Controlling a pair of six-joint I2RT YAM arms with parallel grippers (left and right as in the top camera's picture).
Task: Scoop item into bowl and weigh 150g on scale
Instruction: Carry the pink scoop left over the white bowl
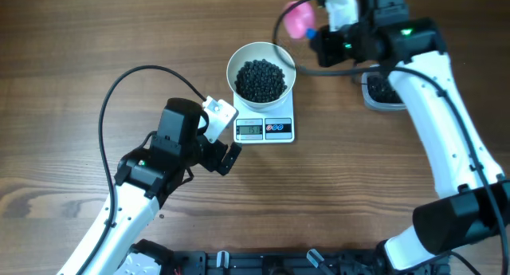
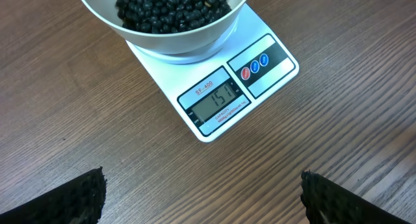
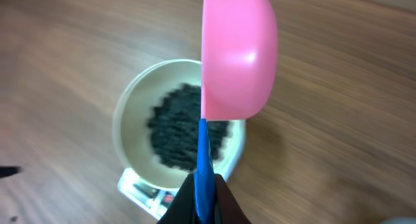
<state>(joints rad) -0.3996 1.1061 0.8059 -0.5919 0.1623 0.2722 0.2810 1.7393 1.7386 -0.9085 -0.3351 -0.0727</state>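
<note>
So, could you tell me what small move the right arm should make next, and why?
Probably lower the pink scoop into the bowl to add more beans. The display on the scale reads 151, and the scoop, clamped by its blue handle in the right pincer, is tipped on its side near the bowl's rim.

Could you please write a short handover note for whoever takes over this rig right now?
Left gripper: jaws open, empty, hovering near the scale.
Right gripper: shut on the blue handle of the pink scoop, held up beside the bowl.
The bowl sits on the scale, holding the black beans; the display appears to read 151.
Under way: scooping and weighing.
To do: tip in the scoop's beans, confirm the reading, set the scoop down.
</note>
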